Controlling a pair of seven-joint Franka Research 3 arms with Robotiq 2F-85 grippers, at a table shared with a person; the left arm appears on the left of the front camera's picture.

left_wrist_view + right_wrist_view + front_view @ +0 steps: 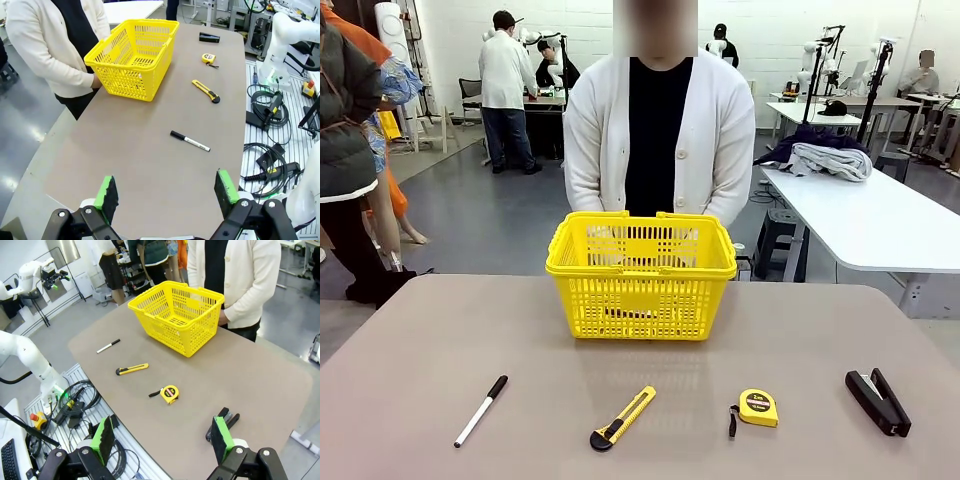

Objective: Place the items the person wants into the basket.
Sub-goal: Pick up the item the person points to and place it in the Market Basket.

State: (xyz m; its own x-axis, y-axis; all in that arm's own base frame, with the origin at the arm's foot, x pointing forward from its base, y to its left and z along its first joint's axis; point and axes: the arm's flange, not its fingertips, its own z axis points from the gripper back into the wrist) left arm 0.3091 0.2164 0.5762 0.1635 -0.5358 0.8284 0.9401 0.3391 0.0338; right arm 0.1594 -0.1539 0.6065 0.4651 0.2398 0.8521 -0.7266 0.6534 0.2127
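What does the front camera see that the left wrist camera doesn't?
Front view extra: a white-coated person behind, a heap of grey cloth on a side table. Left wrist view extra: the open left gripper with green pads, black floor cables. Both: yellow lattice plastic basket, white marker with black cap, yellow-and-black utility knife, round yellow tape measure, black stapler, person in a white cardigan.

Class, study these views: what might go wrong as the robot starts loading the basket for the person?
The utility knife lies between the marker and the tape measure, coloured like the tape measure: a wrong pick seems possible. The thin marker lies flat, so it may slip from a grasp. The basket stands close to the person; a drop-off might push it into them.
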